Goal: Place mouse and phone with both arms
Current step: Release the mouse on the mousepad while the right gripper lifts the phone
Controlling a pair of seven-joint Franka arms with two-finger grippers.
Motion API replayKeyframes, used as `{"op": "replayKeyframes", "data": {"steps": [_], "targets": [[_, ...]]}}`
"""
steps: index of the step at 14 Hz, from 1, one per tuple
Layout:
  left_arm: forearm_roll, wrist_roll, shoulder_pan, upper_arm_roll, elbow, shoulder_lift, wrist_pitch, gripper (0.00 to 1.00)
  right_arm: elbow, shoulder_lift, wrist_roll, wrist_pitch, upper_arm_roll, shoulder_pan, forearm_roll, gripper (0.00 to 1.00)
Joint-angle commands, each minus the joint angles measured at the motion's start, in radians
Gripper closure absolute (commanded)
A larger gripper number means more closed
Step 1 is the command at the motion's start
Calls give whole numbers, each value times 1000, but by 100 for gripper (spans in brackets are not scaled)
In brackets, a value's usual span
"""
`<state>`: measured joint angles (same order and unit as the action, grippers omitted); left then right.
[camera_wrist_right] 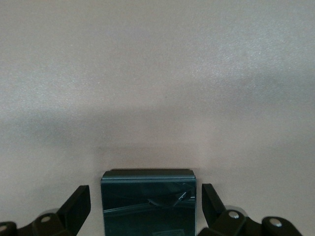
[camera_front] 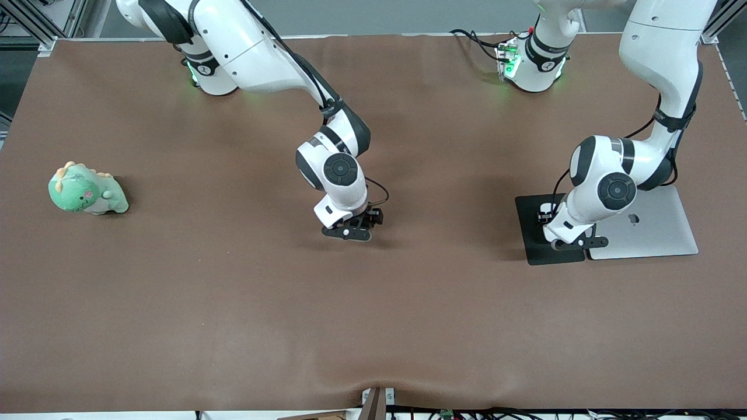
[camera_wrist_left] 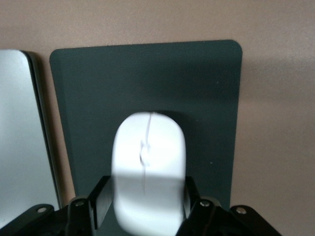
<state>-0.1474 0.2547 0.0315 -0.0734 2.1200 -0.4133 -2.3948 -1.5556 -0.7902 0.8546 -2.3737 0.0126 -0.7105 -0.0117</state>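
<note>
My left gripper (camera_front: 575,244) is low over the black mouse pad (camera_front: 534,233) toward the left arm's end of the table. In the left wrist view the gripper (camera_wrist_left: 147,183) is shut on the white mouse (camera_wrist_left: 147,147), with a finger against each side, just over the pad (camera_wrist_left: 206,88). The mouse is mostly hidden in the front view. My right gripper (camera_front: 350,232) is low over the middle of the table. In the right wrist view it (camera_wrist_right: 145,189) is open, and the black phone (camera_wrist_right: 147,206) lies flat on the brown table between the fingers with a gap on each side.
A closed silver laptop (camera_front: 648,230) lies beside the mouse pad, also in the left wrist view (camera_wrist_left: 19,137). A green dinosaur toy (camera_front: 86,189) sits toward the right arm's end of the table. The brown table cover (camera_front: 373,326) is bare nearer the front camera.
</note>
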Motion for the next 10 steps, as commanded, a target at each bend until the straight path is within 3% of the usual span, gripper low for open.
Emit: {"op": "replayKeyframes", "data": {"steps": [1,4,5,6,7,8,10], "targets": [[-18,-3,-5,-3,-3,-28,-53,34,22,-21,18,1,-10,-10,18,0],[-18,-3,-5,3,-11,-38,-61,32,22,-29,21,-1,-8,-12,12,0],[-18,-2,-5,1,-15,-32,-60,27,20,-27,23,-5,-10,-15,16,19],[-18,6,-5,1,-18,-27,-57,18,22,-27,27,-10,-8,-15,1,88],[-18,15,-5,1,-31,-18,-50,8,22,-26,35,-10,-8,-17,2,100],[-18,17,-4,0,-38,-7,-49,0,22,-23,38,-10,-8,-15,2,100],[-18,14,-4,-5,-46,28,-24,0,22,-12,40,-6,-8,-6,1,100]]}}
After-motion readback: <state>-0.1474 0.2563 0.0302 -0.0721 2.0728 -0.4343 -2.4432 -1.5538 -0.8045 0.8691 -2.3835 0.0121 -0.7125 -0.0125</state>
